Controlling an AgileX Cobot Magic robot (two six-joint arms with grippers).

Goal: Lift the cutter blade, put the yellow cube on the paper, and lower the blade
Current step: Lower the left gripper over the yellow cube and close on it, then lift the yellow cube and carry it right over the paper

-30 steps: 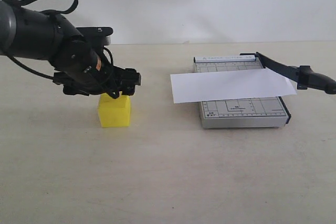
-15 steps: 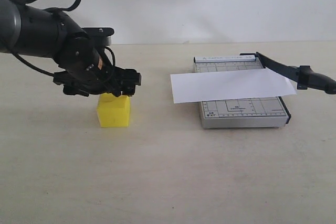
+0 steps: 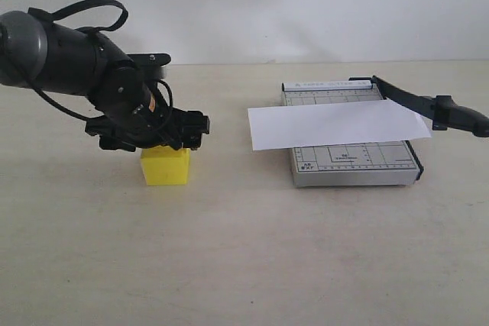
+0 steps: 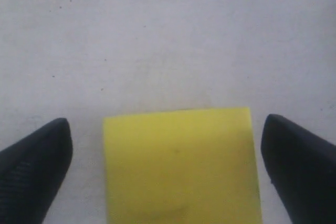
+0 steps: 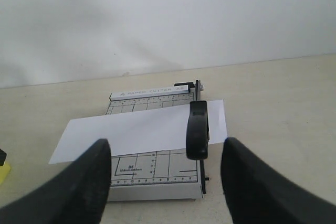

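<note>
Lowered at the frame's left, left gripper (image 4: pixel 167 153) straddles the yellow cube (image 3: pixel 166 168), jaws apart, gripping nothing (closing seems next).

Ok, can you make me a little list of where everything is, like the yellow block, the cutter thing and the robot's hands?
yellow cube: on the table, left of the grey board, not on the paper yet
left end effector: open, one finger on each side of the cube, with gaps showing
right end effector: open, holding nothing, facing the board
cutter blade: looks raised, above the paper
paper: lying flat across the board, sticking out past its left edge
</note>
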